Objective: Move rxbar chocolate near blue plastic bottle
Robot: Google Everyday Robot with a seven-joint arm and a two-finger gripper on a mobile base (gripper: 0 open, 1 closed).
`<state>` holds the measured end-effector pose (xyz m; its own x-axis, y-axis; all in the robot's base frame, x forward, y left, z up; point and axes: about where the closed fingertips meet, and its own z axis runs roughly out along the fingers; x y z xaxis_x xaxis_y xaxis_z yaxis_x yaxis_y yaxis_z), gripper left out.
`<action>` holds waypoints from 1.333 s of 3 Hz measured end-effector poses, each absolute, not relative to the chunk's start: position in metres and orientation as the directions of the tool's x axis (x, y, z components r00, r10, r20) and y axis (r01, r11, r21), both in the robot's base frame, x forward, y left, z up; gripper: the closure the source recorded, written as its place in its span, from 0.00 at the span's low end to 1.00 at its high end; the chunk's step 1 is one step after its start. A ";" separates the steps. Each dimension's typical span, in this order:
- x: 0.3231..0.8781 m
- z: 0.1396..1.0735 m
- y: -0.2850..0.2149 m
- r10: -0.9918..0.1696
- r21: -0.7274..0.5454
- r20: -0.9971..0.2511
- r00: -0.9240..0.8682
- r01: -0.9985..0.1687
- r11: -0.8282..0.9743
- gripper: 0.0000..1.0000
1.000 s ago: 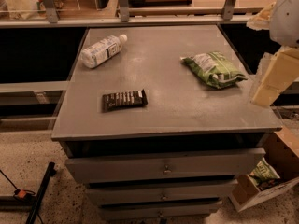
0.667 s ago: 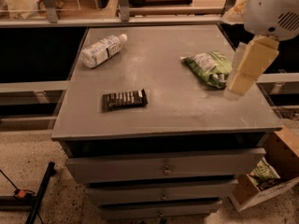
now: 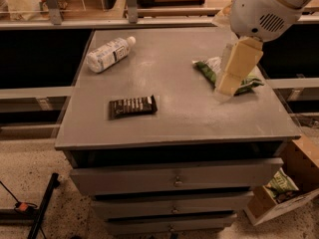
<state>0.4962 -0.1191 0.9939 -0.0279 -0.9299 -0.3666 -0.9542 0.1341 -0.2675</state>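
the grey flat-topped bench [image 3: 189, 126], with drawers below it, carries everything. nearest its front edge, left of centre, lies the small flat dark brown wrapped rxbar chocolate [image 3: 133, 106]. it lies on its face with its long side roughly along that edge, and nothing touches it. it looks light and fairly stiff, but the wrapper is likely slick and it sits low on the top. a straight-down pinch across the short width at mid-length seems the surest hold, since the crimped ends would probably fold. further back on the right, the robot's cream-coloured gripper [image 3: 224, 89] hangs over the bench in front of the green crinkly snack bag [image 3: 203, 67], well apart from the bar. how its jaws stand i cannot tell. farthest, near the back left corner, the blue plastic bottle [image 3: 108, 55], small and clear with a white cap and pale label, lies on its side. being round, it may roll if bumped.
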 end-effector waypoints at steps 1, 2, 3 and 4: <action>0.501 0.986 -0.111 -0.917 -0.273 -0.398 -0.021 -0.952 0.141 0.00; 0.519 0.957 -0.094 -0.883 -0.259 -0.469 -0.018 -0.953 0.157 0.00; 0.544 0.930 -0.074 -0.838 -0.258 -0.546 0.003 -0.952 0.165 0.00; 0.568 0.908 -0.056 -0.813 -0.236 -0.582 0.014 -0.960 0.152 0.00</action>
